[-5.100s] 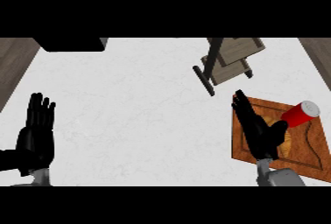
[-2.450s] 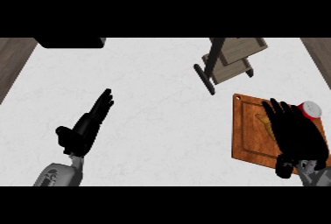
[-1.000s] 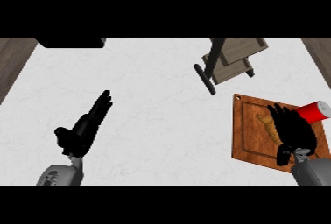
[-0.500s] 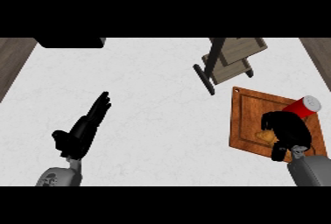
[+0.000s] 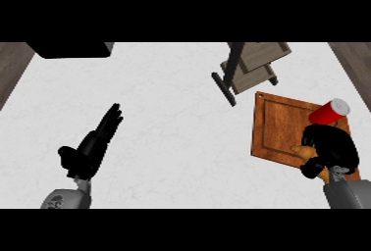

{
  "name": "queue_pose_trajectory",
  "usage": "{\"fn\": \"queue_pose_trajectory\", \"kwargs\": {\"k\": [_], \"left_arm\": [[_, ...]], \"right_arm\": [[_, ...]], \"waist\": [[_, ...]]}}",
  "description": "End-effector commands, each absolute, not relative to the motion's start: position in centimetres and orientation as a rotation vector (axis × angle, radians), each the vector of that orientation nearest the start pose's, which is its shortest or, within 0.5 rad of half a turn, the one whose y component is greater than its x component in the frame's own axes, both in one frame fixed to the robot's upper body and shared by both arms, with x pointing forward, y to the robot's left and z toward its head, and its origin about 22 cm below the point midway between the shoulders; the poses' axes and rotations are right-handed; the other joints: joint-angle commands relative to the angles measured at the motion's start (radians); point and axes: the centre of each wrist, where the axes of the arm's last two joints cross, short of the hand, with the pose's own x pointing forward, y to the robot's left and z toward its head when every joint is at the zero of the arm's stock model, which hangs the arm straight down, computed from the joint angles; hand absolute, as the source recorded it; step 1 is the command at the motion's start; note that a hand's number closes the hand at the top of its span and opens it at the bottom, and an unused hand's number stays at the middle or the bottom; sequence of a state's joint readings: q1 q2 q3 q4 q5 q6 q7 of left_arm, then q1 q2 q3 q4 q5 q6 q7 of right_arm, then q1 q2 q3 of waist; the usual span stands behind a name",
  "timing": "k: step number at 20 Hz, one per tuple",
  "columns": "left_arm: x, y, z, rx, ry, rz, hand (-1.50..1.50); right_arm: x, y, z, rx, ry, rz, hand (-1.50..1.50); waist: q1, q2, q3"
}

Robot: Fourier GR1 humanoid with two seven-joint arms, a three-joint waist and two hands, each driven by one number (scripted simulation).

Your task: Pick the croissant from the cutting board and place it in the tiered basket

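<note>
The wooden cutting board (image 5: 279, 122) lies at the right of the white counter. My right hand (image 5: 332, 147) is over its near right part, fingers curled round the croissant (image 5: 303, 150); only a small orange-brown piece shows at the hand's left side. A red can (image 5: 328, 111) stands upright on the board just beyond the hand and touching it. The tiered basket (image 5: 250, 66) of pale wood on a dark frame stands at the back, beyond the board. My left hand (image 5: 92, 144) rests open at the lower left, fingers straight.
A dark box (image 5: 70, 49) sits at the back left corner. Brown floor shows past the counter's left edge (image 5: 13, 68) and right edge (image 5: 355, 61).
My right hand has curled shut round the croissant and drawn back toward the board's near edge. The red can stayed standing on the board. The left hand stayed still.
</note>
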State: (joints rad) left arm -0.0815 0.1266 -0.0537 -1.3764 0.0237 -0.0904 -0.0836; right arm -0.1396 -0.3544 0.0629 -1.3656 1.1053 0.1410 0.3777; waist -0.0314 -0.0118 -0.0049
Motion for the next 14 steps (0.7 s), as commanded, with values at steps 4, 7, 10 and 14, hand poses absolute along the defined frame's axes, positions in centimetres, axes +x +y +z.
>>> {"fn": "queue_pose_trajectory", "kwargs": {"k": [4, 7, 10, 14], "left_arm": [[25.0, 26.6, -3.0, 0.032, -1.483, -0.132, 0.0], [25.0, 26.4, -2.9, 0.008, -1.5, -0.166, 0.0], [25.2, 25.7, -2.8, -0.034, -1.491, -0.179, 0.0], [26.2, 25.7, -2.4, -0.035, -1.508, -0.199, 0.0]], "right_arm": [[25.9, -33.0, 4.7, -1.261, -0.486, 0.416, 1.5], [26.3, -30.8, 10.6, -1.326, -0.568, 0.222, 1.5], [25.3, -27.5, 15.7, -1.278, -0.782, 0.033, 1.5], [22.7, -25.0, 23.2, -1.35, -0.995, -0.096, 1.5]], "waist": [[-0.091, -0.027, -0.007], [-0.058, -0.023, -0.005], [-0.042, -0.021, -0.002], [-0.013, -0.009, -0.002]]}}
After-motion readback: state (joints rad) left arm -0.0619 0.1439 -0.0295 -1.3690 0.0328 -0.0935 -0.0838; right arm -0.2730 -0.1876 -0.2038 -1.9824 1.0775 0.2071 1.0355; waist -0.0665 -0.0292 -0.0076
